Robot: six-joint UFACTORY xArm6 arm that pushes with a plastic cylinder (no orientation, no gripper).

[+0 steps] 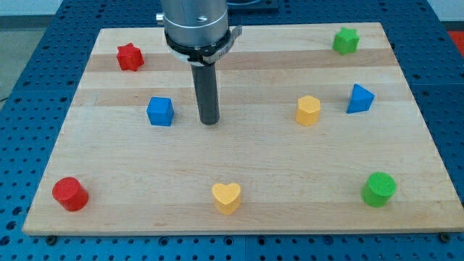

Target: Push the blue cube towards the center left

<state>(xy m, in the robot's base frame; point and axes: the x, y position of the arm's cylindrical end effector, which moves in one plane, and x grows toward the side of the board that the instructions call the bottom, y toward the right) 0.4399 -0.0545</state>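
Observation:
The blue cube [160,111] sits on the wooden board [239,188], left of the middle. My tip [209,122] rests on the board to the right of the cube, about a cube's width away, not touching it. The rod rises straight up to the grey arm body at the view's top.
A red star [130,56] lies at the top left, a red cylinder [70,193] at the bottom left, a yellow heart [226,197] at the bottom middle. A yellow hexagonal block [308,110], a blue triangular block [359,98], a green star [346,40] and a green cylinder [379,189] lie on the right.

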